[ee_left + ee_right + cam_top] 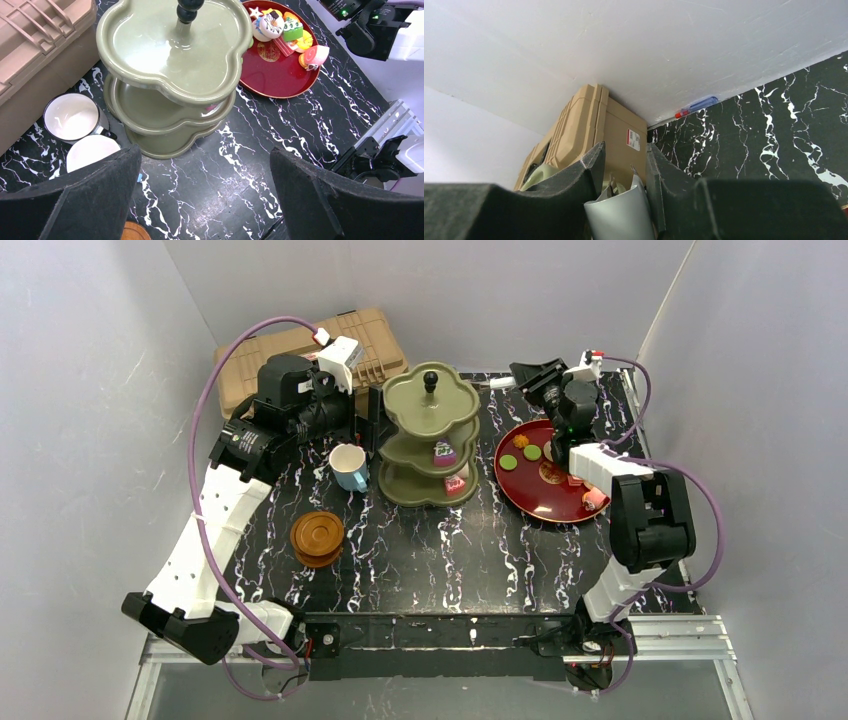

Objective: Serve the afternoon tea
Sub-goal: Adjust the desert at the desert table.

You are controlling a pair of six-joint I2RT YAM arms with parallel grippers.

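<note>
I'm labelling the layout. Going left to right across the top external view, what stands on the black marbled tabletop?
A stack of brown saucers → light-blue mug → olive-green three-tier stand → red tray.

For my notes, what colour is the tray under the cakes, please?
Dark red tray; left wrist view shows it best.

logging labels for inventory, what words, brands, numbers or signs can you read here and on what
No text can be read in any view.
white and red sticker on the tan plastic toolbox: print too small to read.
gold emblem on the round red tray: blurred, not legible.
</note>
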